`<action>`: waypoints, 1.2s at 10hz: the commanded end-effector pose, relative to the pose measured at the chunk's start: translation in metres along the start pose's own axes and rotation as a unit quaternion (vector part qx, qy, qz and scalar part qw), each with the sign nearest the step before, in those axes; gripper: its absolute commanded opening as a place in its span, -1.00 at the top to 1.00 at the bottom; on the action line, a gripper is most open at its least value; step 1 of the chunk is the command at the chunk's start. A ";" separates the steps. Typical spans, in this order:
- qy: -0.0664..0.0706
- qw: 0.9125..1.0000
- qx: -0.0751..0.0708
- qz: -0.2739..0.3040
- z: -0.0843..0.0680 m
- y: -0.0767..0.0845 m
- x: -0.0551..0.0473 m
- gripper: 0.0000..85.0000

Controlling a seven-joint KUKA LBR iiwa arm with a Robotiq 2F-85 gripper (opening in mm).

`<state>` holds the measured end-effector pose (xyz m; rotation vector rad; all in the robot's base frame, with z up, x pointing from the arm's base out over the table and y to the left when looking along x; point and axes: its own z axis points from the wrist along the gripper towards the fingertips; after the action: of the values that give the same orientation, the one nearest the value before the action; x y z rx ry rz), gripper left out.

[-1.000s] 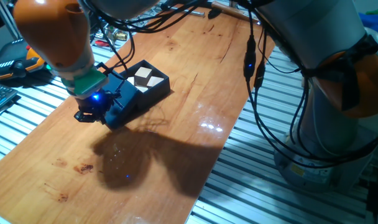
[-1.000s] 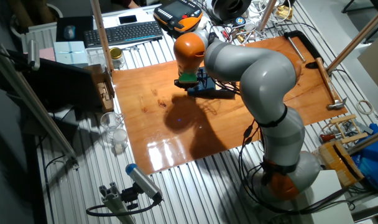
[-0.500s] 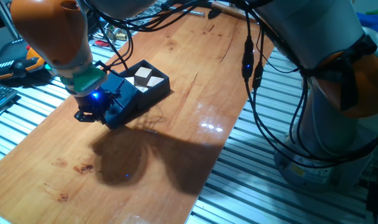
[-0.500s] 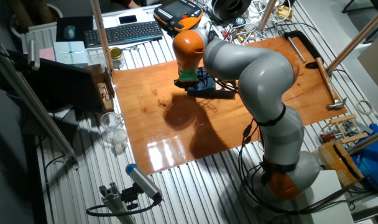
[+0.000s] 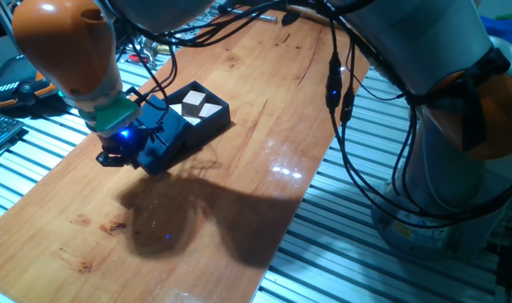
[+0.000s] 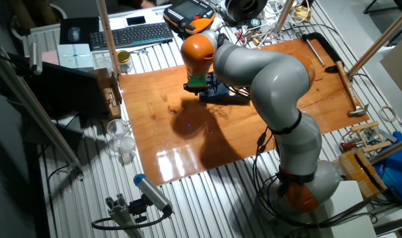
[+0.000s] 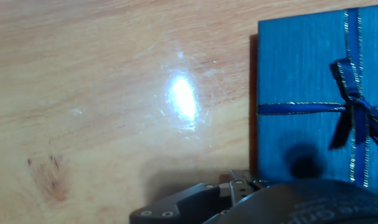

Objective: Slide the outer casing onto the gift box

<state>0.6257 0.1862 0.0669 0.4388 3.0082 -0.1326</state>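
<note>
The outer casing (image 5: 165, 135) is a navy sleeve with a ribbon bow (image 7: 354, 115). It lies on the wooden board (image 5: 239, 177) and partly covers the near end of the gift box (image 5: 201, 108). The tan and white squares of the box still show at its far end. My gripper (image 5: 117, 153) stands low at the casing's near-left end, close against it, with a blue light lit above it. In the hand view the casing (image 7: 307, 93) fills the right side, and only a dark part of the hand (image 7: 195, 204) shows at the bottom. The fingers' spacing is not visible.
The board's edge runs along a ribbed aluminium table (image 5: 340, 219). Cables (image 5: 338, 84) hang from the arm over the board's right side. A keyboard (image 6: 131, 33), an orange teach pendant (image 6: 191, 13) and tools (image 6: 333, 63) lie around the board. Glass jars (image 6: 120, 139) stand at its left.
The hand has shifted slightly to the left, away from the gift box. The casing and box look unmoved.
</note>
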 end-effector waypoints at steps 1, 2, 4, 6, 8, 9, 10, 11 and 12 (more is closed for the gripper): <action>0.001 1.000 -0.002 0.000 0.002 0.001 0.000 1.00; 0.002 1.000 -0.003 0.000 0.002 0.001 0.001 1.00; 0.002 1.000 -0.007 -0.003 0.004 0.002 -0.002 1.00; 0.004 1.000 -0.007 0.001 0.003 0.008 -0.006 1.00; 0.002 1.000 -0.002 0.006 0.002 0.014 -0.007 1.00; 0.001 1.000 -0.001 0.005 0.004 0.012 -0.011 1.00; -0.002 1.000 0.001 0.003 0.007 0.012 -0.014 1.00; -0.004 1.000 0.004 0.004 0.008 0.012 -0.017 1.00; -0.005 1.000 0.009 0.007 0.008 0.013 -0.021 1.00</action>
<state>0.6513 0.1918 0.0603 0.4648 2.9943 -0.1632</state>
